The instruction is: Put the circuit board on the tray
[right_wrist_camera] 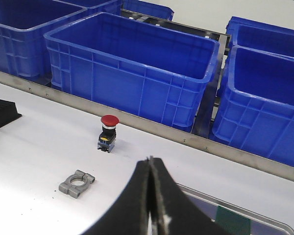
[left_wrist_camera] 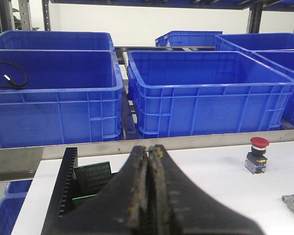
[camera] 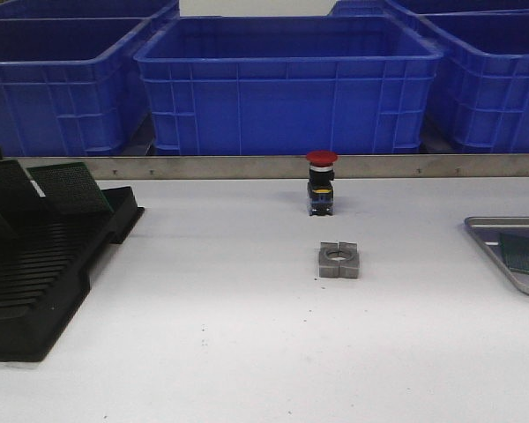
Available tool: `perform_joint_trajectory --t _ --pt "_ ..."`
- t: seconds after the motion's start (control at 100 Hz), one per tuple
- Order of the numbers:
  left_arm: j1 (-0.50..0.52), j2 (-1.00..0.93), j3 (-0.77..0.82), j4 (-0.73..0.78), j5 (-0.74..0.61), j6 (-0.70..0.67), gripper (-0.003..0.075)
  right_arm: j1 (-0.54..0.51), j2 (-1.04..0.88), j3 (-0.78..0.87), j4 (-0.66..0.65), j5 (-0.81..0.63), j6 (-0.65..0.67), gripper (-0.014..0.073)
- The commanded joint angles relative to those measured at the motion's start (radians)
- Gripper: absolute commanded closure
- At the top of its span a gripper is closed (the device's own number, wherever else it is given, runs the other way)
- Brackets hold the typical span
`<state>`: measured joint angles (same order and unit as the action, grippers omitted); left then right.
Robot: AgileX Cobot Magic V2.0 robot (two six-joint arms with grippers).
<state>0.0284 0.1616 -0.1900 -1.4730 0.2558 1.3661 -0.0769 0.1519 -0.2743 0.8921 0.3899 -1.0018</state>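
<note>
A silver-grey tray [camera: 489, 231] lies at the table's right edge with a green circuit board [camera: 525, 254] flat in it. The right wrist view shows that tray [right_wrist_camera: 264, 216] and the board [right_wrist_camera: 233, 221] just beyond my right gripper [right_wrist_camera: 149, 159], which is shut with nothing in it. More green circuit boards [camera: 66, 188] stand in the black slotted rack [camera: 44, 264] at the left. My left gripper [left_wrist_camera: 148, 149] is shut and empty above that rack [left_wrist_camera: 63, 186], with boards [left_wrist_camera: 92, 176] beside it. Neither gripper shows in the front view.
A red-capped push button [camera: 321, 182] stands at mid table and a grey metal clamp block [camera: 339, 260] lies in front of it. Big blue crates [camera: 286, 84] line the far side behind a metal rail [camera: 247, 166].
</note>
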Motion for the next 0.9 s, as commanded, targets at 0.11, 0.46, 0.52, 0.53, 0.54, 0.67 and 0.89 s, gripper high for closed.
perform_joint_trajectory --t 0.11,0.46,0.52,0.53,0.54,0.67,0.89 --pt "-0.031 0.011 -0.027 0.119 -0.056 -0.173 0.0737 0.000 0.009 -0.024 0.017 -0.057 -0.009 0.0655" --pt "-0.057 0.011 -0.027 1.208 -0.086 -1.167 0.0737 0.000 0.009 -0.024 0.017 -0.057 -0.009 0.0655" --pt "-0.057 0.011 -0.022 1.313 -0.094 -1.276 0.0737 0.000 0.009 -0.024 0.017 -0.057 -0.009 0.0655" --pt "-0.057 0.011 -0.018 1.337 -0.102 -1.300 0.0737 0.000 0.009 -0.024 0.017 -0.057 -0.009 0.0655" --pt "-0.057 0.011 -0.016 1.348 -0.108 -1.310 0.0737 0.000 0.009 -0.024 0.017 -0.057 -0.009 0.0655" --pt "-0.054 -0.008 0.085 1.530 -0.333 -1.477 0.0737 0.000 0.009 -0.024 0.017 -0.057 -0.009 0.0655" --pt "-0.054 -0.144 0.211 1.533 -0.256 -1.558 0.0737 0.000 0.009 -0.024 0.017 -0.057 -0.009 0.0655"
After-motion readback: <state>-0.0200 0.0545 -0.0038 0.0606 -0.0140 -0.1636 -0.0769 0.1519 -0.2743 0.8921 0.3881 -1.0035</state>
